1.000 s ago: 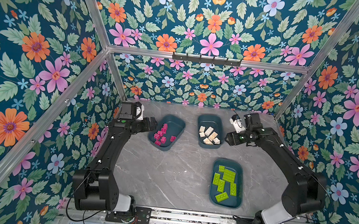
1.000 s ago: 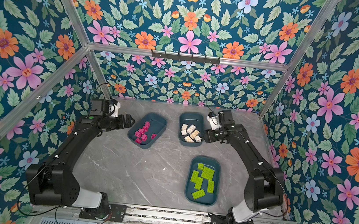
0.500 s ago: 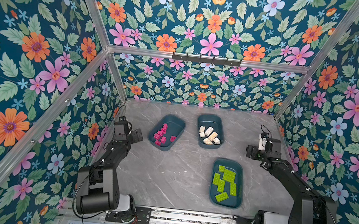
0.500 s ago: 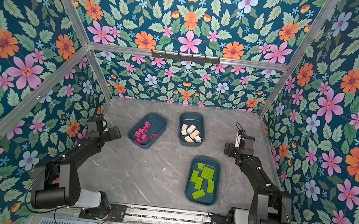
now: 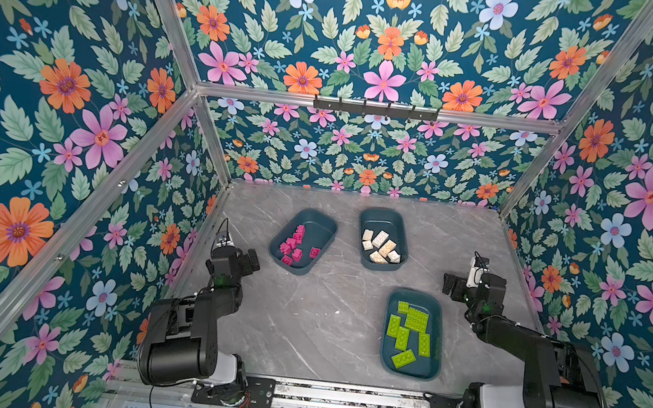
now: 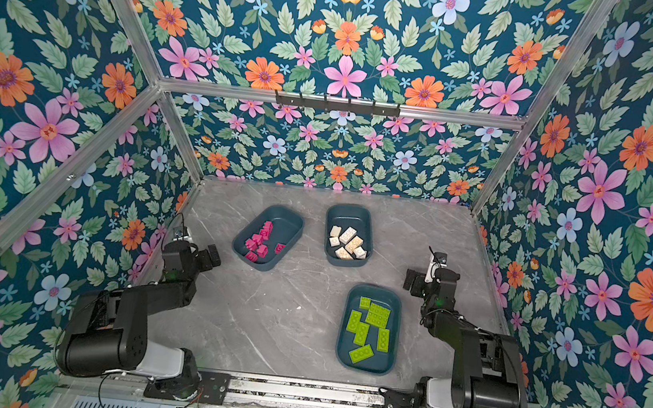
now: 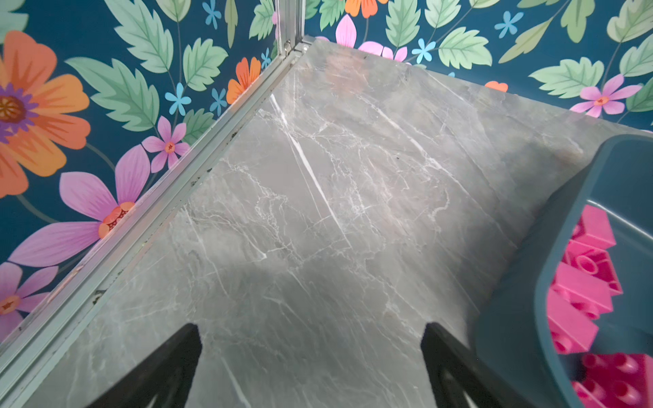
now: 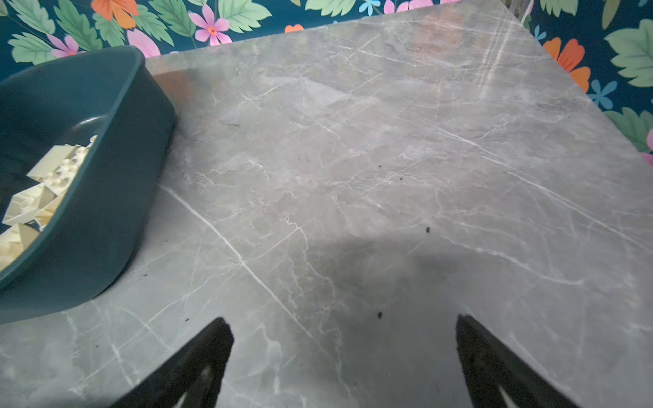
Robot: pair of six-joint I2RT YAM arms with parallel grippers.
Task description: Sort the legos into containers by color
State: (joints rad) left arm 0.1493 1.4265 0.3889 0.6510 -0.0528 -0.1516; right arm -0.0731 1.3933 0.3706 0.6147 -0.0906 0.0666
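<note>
The left arm [image 5: 194,324] and the right arm [image 5: 542,355] are matte black, made of boxy links and fat cylindrical joints. Each has a pale grey base housing [image 5: 225,369] bolted to a black mounting plate [image 5: 259,390]. A thin black cable [image 5: 223,227] loops above each wrist, the right wrist bears a small white camera module [image 5: 475,275], and the fingers [image 7: 166,367] are black tapering wedges with triangular cut-outs.
</note>
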